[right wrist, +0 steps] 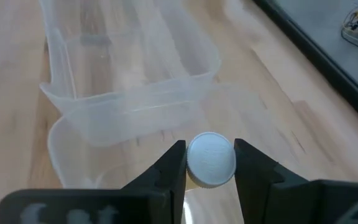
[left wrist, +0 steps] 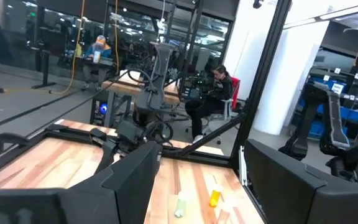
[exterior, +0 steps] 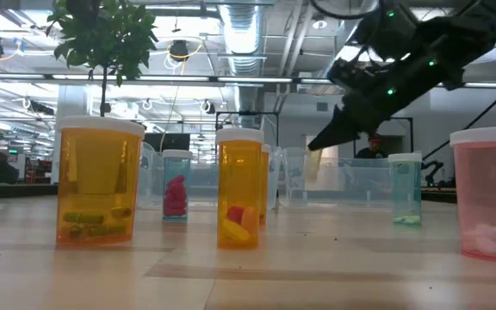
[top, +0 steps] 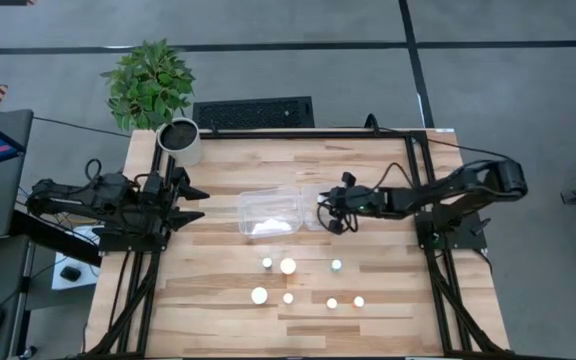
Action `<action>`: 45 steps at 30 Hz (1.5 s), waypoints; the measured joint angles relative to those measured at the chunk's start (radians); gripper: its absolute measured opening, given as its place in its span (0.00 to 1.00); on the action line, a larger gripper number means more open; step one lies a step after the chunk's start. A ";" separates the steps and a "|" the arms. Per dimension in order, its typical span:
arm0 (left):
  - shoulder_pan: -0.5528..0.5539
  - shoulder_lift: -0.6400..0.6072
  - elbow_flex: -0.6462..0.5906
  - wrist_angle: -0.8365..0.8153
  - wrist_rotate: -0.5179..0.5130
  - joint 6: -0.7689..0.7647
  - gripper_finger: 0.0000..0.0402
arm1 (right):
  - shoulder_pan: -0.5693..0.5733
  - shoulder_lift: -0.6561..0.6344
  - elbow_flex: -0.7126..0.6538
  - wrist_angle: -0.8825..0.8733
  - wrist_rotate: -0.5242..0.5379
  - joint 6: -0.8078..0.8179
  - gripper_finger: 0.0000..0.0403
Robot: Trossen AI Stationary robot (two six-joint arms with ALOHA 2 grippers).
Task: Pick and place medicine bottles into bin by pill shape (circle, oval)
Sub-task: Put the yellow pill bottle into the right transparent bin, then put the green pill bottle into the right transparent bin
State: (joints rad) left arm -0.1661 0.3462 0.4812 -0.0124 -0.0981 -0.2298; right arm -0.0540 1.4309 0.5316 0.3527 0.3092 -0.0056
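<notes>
My right gripper is shut on a small medicine bottle with a white cap. It holds the bottle above the right one of two clear bins, beside the left bin. In the low view the bottle's pale body hangs under the dark fingers. Several white-capped bottles stand on their bases on the near half of the table, among them two wider ones. My left gripper is open and empty at the table's left side. My right gripper pinches the bottle between its two fingers at the sides of the white cap. The fingers come from above, slanting down from the table's right side. The bottle hangs upright below them, lifted clear over the bin.
A white plant pot with a green plant stands at the far left corner. In the low view a wide orange bottle, a slimmer orange one, a greenish one and a pink one stand close by. A black frame runs along both table sides.
</notes>
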 joint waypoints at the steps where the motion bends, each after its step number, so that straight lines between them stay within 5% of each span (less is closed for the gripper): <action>1: 0.000 0.000 0.000 0.000 -0.001 0.000 0.59 | 0.000 0.019 0.013 -0.007 0.000 -0.005 0.29; 11: 0.000 0.000 0.000 0.001 -0.001 -0.001 0.59 | 0.000 0.162 0.156 -0.145 0.001 -0.051 0.29; 28: 0.000 0.000 0.000 0.002 0.000 -0.007 0.59 | -0.001 0.183 0.171 -0.171 0.006 -0.046 0.30; 39: 0.000 0.000 0.000 0.002 0.000 -0.010 0.59 | -0.001 0.184 0.167 -0.173 0.002 -0.048 0.51; 45: 0.000 0.000 0.000 0.002 0.000 -0.010 0.59 | 0.001 0.113 0.167 -0.174 0.001 -0.055 0.54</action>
State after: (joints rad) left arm -0.1661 0.3458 0.4812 -0.0105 -0.0978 -0.2401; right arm -0.0528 1.5443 0.6983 0.1787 0.3106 -0.0606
